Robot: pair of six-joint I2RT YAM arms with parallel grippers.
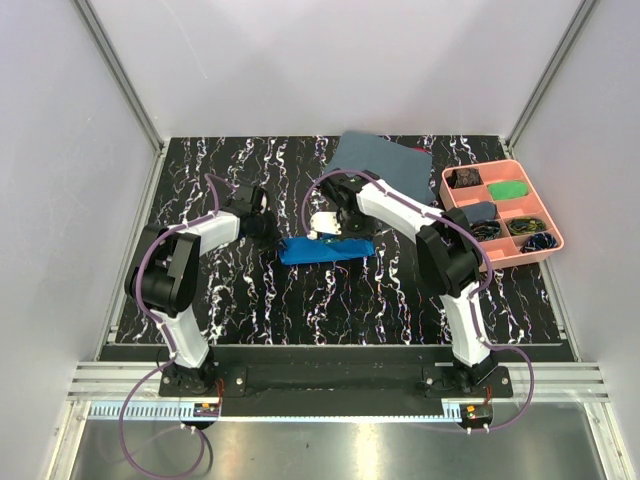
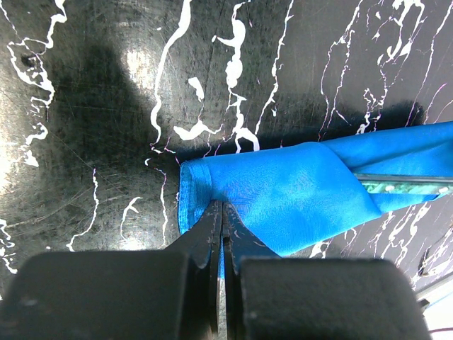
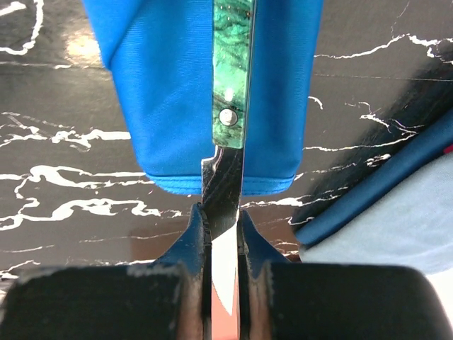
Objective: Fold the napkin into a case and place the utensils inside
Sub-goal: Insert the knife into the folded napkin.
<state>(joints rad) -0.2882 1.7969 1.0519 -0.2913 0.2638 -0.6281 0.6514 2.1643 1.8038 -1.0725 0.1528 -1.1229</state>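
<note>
My left hand (image 2: pixel 221 212) is clamped on the left end of the case (image 1: pixel 328 250), which lies on the counter (image 1: pixel 250 310). My right hand (image 3: pixel 221 219) pinches the blade of the knife (image 3: pixel 230 85), whose handle sits inside the case. A hard push could bunch the cloth or spring the fold.

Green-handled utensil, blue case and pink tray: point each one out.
Green-handled utensil (image 3: pixel 230 71), right wrist view, on its green handle.
Blue case (image 2: pixel 297 195), left wrist view, on the folded cloth.
Pink tray (image 1: pixel 520 255), top external view, on its near rim.

The case (image 1: pixel 328 250), a narrow strip of bright blue folded cloth, lies flat on the bench (image 1: pixel 250 300), running left to right. A green-handled utensil (image 3: pixel 230 71) lies lengthwise between its folds, its metal blade sticking out of one end.
</note>
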